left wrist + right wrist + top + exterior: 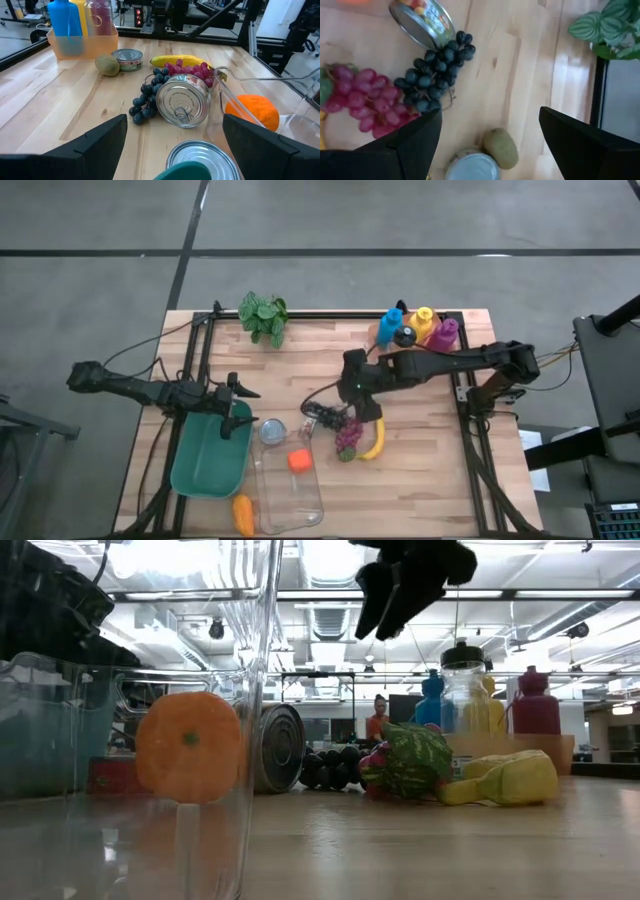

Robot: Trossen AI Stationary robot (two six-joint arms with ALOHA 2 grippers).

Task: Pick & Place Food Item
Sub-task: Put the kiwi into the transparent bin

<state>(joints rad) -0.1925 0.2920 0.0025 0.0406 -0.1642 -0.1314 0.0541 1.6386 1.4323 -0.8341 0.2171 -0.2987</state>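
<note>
A: Where does the left arm sit, taking the teal bin point(205, 465) as the marker?

B: It reaches in low from the surface's left edge, and the left end effector point(243, 408) hangs over the bin's far right corner, fingers point(95, 140) spread wide with nothing between them.

A: And the right arm?

B: It stretches from the right side, elbow bent, well to the right of the bin and farther back. The right end effector point(352, 392) points down, raised off the surface in the low view, its fingers point(405, 142) also wide apart and empty.
</note>
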